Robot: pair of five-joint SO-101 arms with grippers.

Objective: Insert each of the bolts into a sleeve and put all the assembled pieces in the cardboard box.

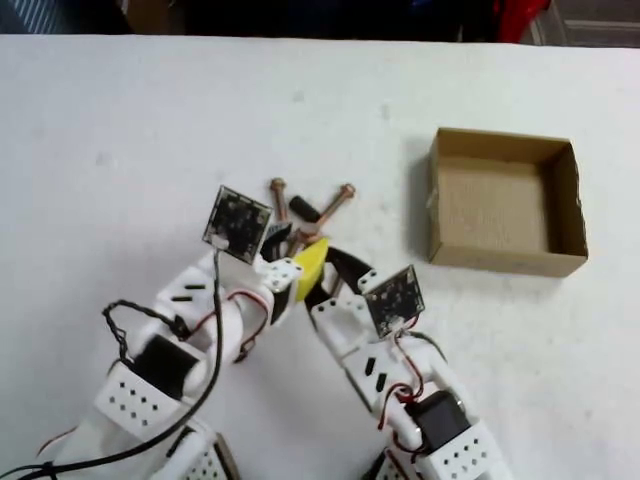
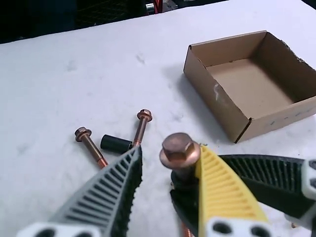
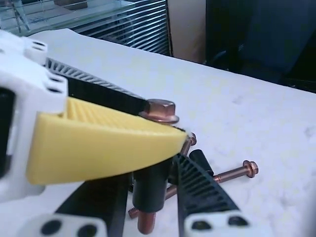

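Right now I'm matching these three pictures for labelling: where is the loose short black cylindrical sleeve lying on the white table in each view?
High view: short black cylindrical sleeve lying between two copper bolts.
Left wrist view: sleeve between the same two bolts.
Right wrist view: sleeve beside one bolt.
Shared landmark: that same copper bolt.

Fig.: bright, even overhead light; white table point(image 1: 120, 120) w/ mild glare. Soft, short shadow beside cardboard box point(image 1: 505, 200). Room beyond table's far edge dark.
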